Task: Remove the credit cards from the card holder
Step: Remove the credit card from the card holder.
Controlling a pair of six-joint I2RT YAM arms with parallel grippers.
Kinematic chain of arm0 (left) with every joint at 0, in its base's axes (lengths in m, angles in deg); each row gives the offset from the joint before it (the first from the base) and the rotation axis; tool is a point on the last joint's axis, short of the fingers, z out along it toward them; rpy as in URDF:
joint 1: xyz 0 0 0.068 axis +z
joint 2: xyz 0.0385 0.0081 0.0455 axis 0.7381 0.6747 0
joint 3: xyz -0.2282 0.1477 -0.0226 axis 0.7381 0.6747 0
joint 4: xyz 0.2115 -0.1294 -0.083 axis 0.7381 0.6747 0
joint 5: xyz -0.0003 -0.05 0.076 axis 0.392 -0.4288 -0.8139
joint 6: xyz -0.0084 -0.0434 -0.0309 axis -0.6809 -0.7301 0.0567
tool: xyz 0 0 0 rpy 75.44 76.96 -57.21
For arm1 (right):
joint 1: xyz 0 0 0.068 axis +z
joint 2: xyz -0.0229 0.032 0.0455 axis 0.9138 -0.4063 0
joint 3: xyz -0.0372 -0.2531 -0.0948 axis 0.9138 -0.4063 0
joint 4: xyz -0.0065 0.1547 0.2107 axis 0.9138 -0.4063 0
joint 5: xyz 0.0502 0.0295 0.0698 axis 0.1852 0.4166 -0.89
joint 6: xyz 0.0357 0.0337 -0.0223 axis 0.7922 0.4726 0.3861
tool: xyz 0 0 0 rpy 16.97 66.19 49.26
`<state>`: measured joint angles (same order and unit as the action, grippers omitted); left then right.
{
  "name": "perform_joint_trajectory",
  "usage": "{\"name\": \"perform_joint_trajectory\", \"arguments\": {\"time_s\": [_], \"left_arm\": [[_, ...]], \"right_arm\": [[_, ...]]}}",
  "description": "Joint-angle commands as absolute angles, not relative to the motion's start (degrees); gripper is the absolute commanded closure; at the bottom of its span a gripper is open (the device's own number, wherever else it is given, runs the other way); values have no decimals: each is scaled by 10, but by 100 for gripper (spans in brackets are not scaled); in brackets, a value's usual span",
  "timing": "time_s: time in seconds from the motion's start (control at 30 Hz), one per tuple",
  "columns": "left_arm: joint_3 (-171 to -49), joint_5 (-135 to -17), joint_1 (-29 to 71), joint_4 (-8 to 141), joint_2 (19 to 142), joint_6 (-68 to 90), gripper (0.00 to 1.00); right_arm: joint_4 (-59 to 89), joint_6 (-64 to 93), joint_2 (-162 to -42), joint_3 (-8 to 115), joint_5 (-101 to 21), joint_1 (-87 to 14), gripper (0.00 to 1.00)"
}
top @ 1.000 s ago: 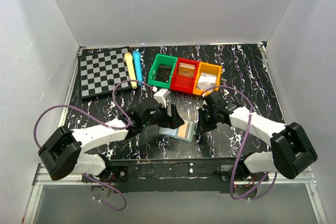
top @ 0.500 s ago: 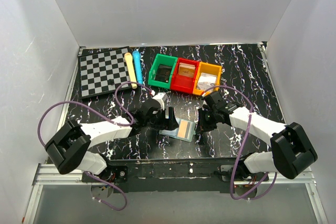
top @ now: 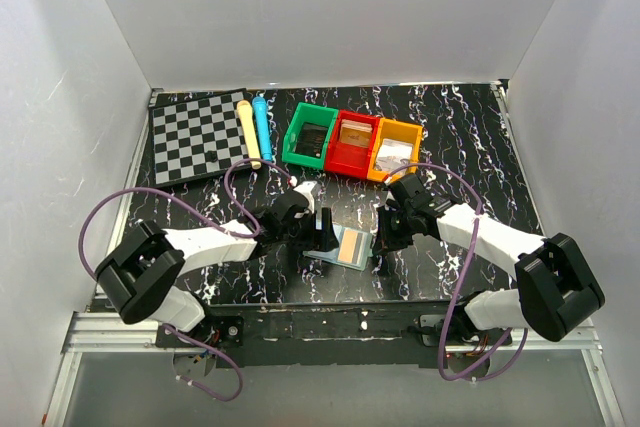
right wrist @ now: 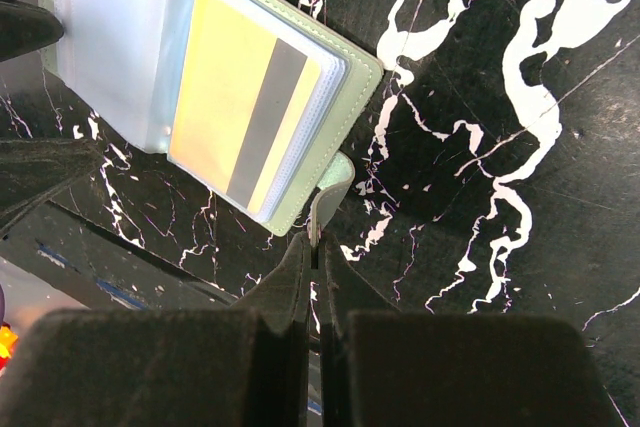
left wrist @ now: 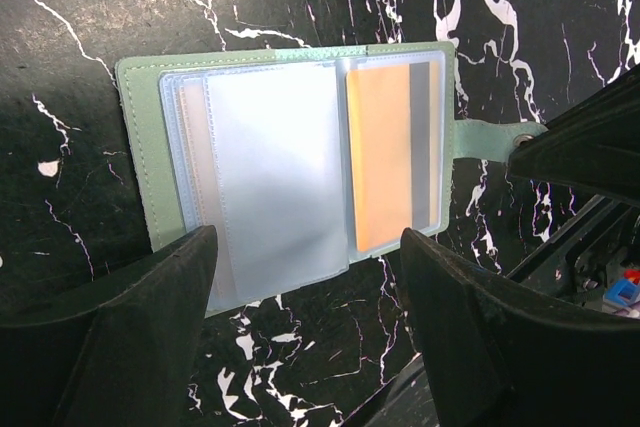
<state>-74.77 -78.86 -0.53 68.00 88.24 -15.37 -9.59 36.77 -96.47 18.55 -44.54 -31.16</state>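
Your card holder (top: pixel 338 250) lies open near the worktop's near edge, about midway along it, with a tan-orange credit card (left wrist: pixel 378 157) sleeved in its right panel. Your right gripper (right wrist: pixel 316 247) pinches the holder's teal tab (right wrist: pixel 332 179). Your left gripper (left wrist: pixel 305 277) hangs spread over the holder. Farther back stand the green bin (top: pixel 293 137), red bin (top: pixel 346 163) and orange bin (top: pixel 381 173), with a checkerboard (top: pixel 197 137) at the far left corner.

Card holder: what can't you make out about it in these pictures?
- Left wrist: card count; frosted sleeves blur all but the orange card.
- Right wrist: card holder cut off by the top-left edge.
- Top external: contents of the bins too small.
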Motion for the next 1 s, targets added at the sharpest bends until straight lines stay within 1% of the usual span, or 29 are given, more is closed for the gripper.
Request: {"name": "perform_joint_trajectory", "arguments": {"time_s": [0.0, 0.3, 0.97], "left_arm": [[-752, -773, -4, 674, 895, -146, 27], [-752, -763, -13, 667, 929, -147, 28], [-770, -720, -40, 639, 954, -136, 29]], "right_arm": [[-83, 362, -964, 193, -453, -314, 99], [-84, 361, -965, 196, -456, -313, 99], [-77, 361, -971, 188, -461, -314, 99]]}}
